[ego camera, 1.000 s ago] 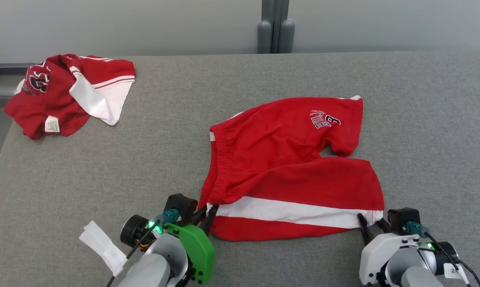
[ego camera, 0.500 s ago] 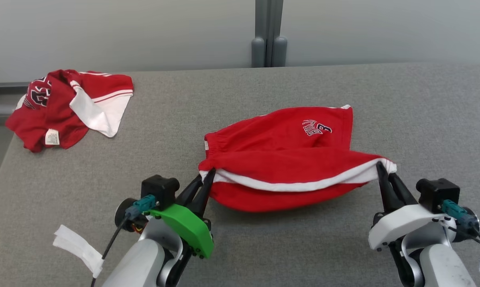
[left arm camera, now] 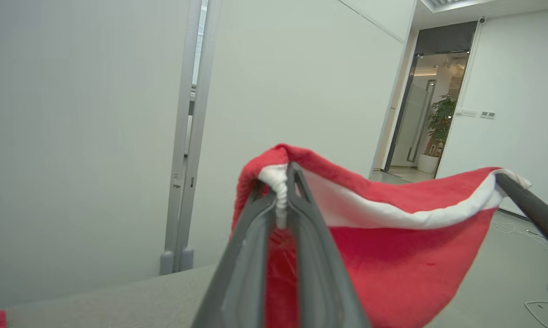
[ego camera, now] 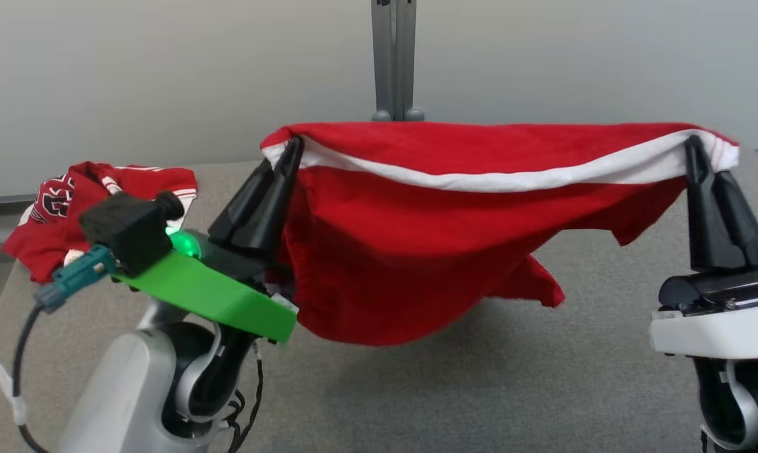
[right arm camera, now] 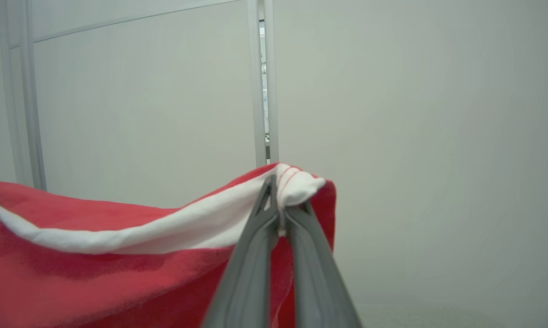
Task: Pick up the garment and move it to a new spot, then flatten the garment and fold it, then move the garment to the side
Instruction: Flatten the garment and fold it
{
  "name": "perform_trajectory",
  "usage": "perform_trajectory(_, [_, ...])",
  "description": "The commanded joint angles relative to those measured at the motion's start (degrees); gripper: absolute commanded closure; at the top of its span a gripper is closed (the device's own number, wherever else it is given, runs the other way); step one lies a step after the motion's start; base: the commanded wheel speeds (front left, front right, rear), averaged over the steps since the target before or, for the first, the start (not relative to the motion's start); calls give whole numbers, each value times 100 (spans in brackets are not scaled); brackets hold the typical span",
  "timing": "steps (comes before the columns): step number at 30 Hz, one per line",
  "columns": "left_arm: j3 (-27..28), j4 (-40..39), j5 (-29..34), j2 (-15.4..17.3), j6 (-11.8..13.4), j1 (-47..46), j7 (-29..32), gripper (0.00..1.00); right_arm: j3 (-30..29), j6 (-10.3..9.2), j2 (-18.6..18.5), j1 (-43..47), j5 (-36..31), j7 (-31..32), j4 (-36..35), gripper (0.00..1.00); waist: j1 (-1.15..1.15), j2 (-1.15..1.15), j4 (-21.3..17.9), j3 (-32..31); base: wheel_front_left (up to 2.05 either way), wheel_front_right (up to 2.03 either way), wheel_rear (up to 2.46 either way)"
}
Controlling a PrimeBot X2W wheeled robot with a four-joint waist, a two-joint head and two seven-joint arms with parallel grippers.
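Observation:
The garment (ego camera: 454, 251) is a pair of red shorts with a white side stripe, hanging in the air above the grey table (ego camera: 543, 377). My left gripper (ego camera: 294, 148) is shut on its left corner, fingers pointing up. My right gripper (ego camera: 694, 145) is shut on the opposite corner at the far right. The cloth sags between them and its lower part dangles toward the table. In the left wrist view the left gripper (left arm camera: 283, 175) pinches white stripe of the garment (left arm camera: 392, 237). In the right wrist view the right gripper (right arm camera: 278, 191) pinches the striped corner of the garment (right arm camera: 96, 264).
A second red and white garment (ego camera: 89, 214) lies crumpled at the table's far left corner. A grey wall with a vertical post (ego camera: 393, 60) stands behind the table. An open doorway (left arm camera: 433, 105) with a plant shows in the left wrist view.
Both grippers have risen with the garment, lifting it off the table until it hangs stretched between them. The right gripper closed on its corner. The head view has tilted upward.

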Motion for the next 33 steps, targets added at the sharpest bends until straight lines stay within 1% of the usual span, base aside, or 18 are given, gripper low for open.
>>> perform_trajectory(1, [62, -246, -93, 60, 62, -148, 121, 100, -54, -10, -12, -33, 71, 58, -216, 100, 0, 0, -95, -74, 0, 0, 0])
perform_trajectory(4, [170, -778, -333, 99, 156, -324, 480, 100, -150, -9, -38, -116, 110, 195, -709, 100, 0, 0, -152, -70, 0, 0, 0])
perform_trajectory(7, [241, -1034, -448, 181, 242, -521, 746, 100, -172, -10, -82, -133, 130, 333, -955, 100, 0, 0, -212, -11, 0, 0, 0])
perform_trajectory(9, [241, -1063, -457, 198, 285, -622, 868, 100, -168, -9, -99, -129, 159, 441, -964, 100, 0, 0, -254, 76, 0, 0, 0])
perform_trajectory(11, [214, -955, -505, 188, 269, -725, 950, 100, -187, -10, -130, -121, 164, 548, -789, 100, 0, 0, -295, 202, 0, 0, 0])
perform_trajectory(13, [194, -726, -472, 177, 273, -842, 993, 100, -153, -9, -148, -208, 183, 563, -503, 100, 0, 0, -339, 389, 0, 0, 0])
perform_trajectory(15, [182, -427, -478, 128, 248, -1051, 1008, 100, -54, -7, -207, -410, 244, 561, -105, 100, 0, 0, -397, 713, 0, 0, 0])
perform_trajectory(18, [168, 209, -366, 87, 105, -1589, 951, 100, 150, -7, -271, -1124, 387, 404, 662, 100, 0, 0, -529, 1215, 0, 0, 0])
perform_trajectory(19, [174, 427, -338, 64, 65, -1816, 918, 100, 205, -8, -330, -1422, 378, 344, 900, 100, 0, 0, -570, 1365, 0, 0, 0])
perform_trajectory(21, [259, 937, -239, 1, -10, -2405, 772, 100, 246, -8, -322, -2198, 365, 107, 1410, 100, 0, 0, -670, 1679, 0, 0, 0])
perform_trajectory(24, [484, 1686, -133, -136, -75, -3353, 375, 100, 186, -7, -255, -3407, 86, -446, 2129, 100, 0, 0, -844, 2102, 0, 0, 0])
perform_trajectory(26, [625, 2105, -105, -222, -123, -3931, 72, 100, 128, -8, -134, -4056, -8, -834, 2539, 100, 0, 0, -932, 2369, 0, 0, 0])
perform_trajectory(28, [749, 2454, -11, -211, -176, -4350, -283, 100, 136, -8, -42, -4478, -35, -1156, 2958, 100, 0, 0, -1017, 2610, 0, 0, 0])
perform_trajectory(31, [834, 2921, -68, -234, -266, -4515, -643, 100, 320, -8, 31, -4704, -6, -1502, 3574, 100, 0, 0, -1081, 2890, 0, 0, 0])
perform_trajectory(33, [868, 3213, -155, -233, -320, -4358, -773, 100, 512, -8, 44, -4628, 58, -1641, 3970, 100, 0, 0, -1082, 3049, 0, 0, 0])
